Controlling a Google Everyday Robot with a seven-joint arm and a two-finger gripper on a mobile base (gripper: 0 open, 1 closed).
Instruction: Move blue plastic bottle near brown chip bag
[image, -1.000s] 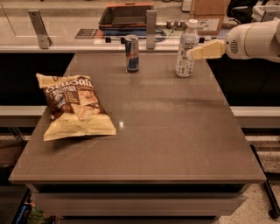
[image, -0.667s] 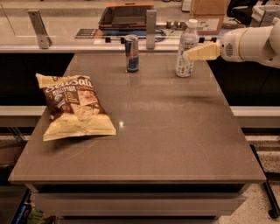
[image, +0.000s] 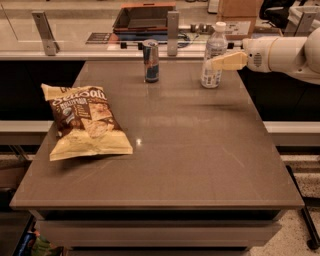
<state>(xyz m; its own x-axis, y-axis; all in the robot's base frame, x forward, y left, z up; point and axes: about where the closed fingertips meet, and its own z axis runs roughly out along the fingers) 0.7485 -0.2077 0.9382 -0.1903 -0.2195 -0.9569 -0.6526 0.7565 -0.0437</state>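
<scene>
currently gripper (image: 218, 63) at right side of blue plastic bottle (image: 215, 47)

Warm, rather dim light falls from above onto the smooth brown table (image: 200, 165). Its top carries a soft pale sheen across the middle and one small bright glint just beside the crinkly brown and yellow chip bag (image: 85, 122). The bag throws a thin dark shadow along its near edge. The pale counter (image: 90, 30) behind is the brightest area; the spaces either side of the table are nearly black. The pale yellow pincer (image: 216, 63), at the right side of the clear white-capped plastic bottle (image: 214, 45) near the table's far edge, is evenly lit.
</scene>
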